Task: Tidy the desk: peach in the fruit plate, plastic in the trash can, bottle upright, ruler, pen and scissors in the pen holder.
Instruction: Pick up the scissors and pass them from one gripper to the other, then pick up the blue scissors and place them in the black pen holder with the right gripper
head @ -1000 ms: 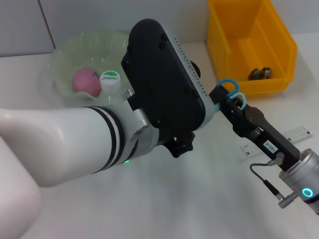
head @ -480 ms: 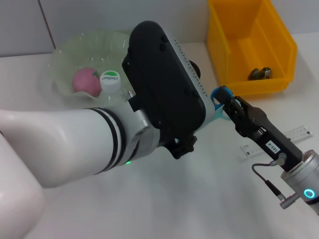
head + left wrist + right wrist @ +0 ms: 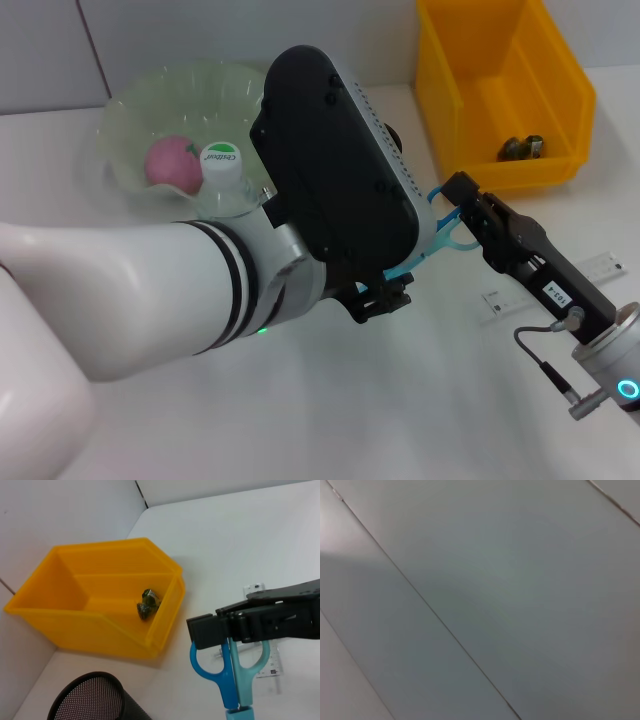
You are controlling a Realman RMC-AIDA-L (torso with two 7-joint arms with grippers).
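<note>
The blue-handled scissors (image 3: 437, 236) hang between both arms above the table's middle. My right gripper (image 3: 463, 193) is shut on their handle loops (image 3: 226, 672), which the left wrist view shows from close by. Their blade end slants down to my left gripper (image 3: 385, 297), under the big black wrist. The peach (image 3: 172, 163) lies in the pale green fruit plate (image 3: 140, 100). Beside it the bottle (image 3: 221, 160) stands upright with its white cap on. Crumpled plastic (image 3: 522, 147) lies in the yellow trash can (image 3: 505, 60). The ruler (image 3: 610, 268) lies flat at the right. The black mesh pen holder (image 3: 92, 700) stands near the bin. The pen shows partly behind the scissors' handles.
My left arm's white forearm and black wrist (image 3: 335, 170) cover most of the table's middle in the head view. A small white tag (image 3: 497, 300) is stuck on my right gripper. The right wrist view shows only a grey panelled surface.
The right gripper has moved slightly down and right. The scissors have tilted, so their blade end now points down-left at the left gripper. The left wrist has shifted a little right.
</note>
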